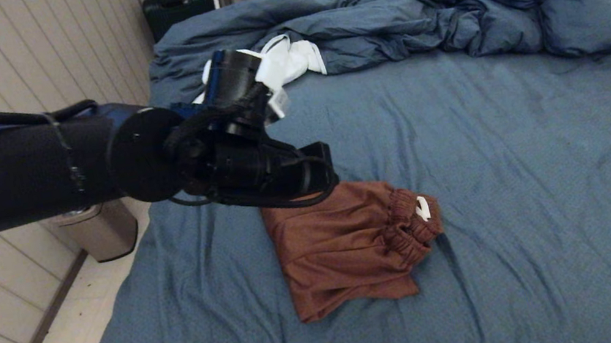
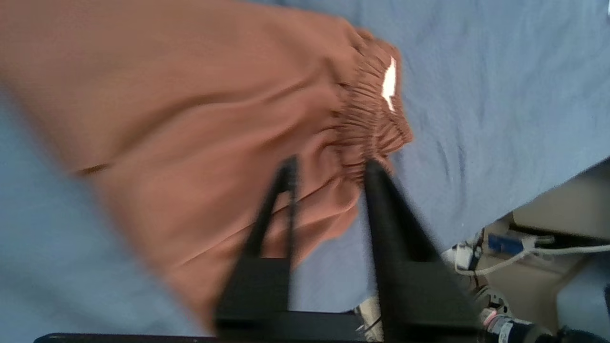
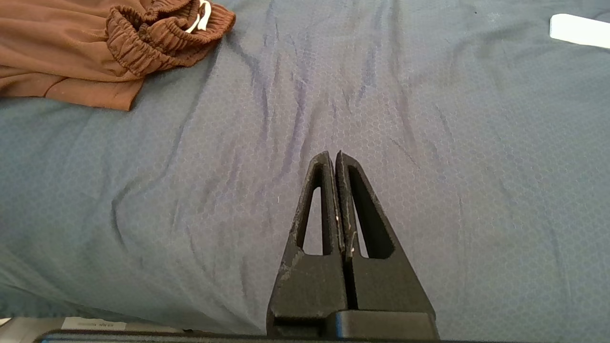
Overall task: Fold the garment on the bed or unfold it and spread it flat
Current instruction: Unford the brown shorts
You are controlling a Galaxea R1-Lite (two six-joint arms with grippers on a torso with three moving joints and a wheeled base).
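Slate-blue bed (image 1: 529,171), rumpled duvet (image 1: 410,17) behind. Rust-brown shorts (image 1: 349,245) bunched mid-bed. Left end effector (image 2: 329,174) released, hovering over fabric near waistband (image 2: 367,124). Right end effector (image 3: 332,159) clenched, empty, idle over sheet. Best to pinch a single layer at waistband edge.

Rust-brown shorts (image 1: 349,245) bunched, waistband gathered, white drawstring showing, lying on slate-blue bed (image 1: 537,219)

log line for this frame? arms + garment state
left gripper: open, above garment | right gripper: shut, empty, over bare sheet | garment: bunched, lying on the sheet, not held
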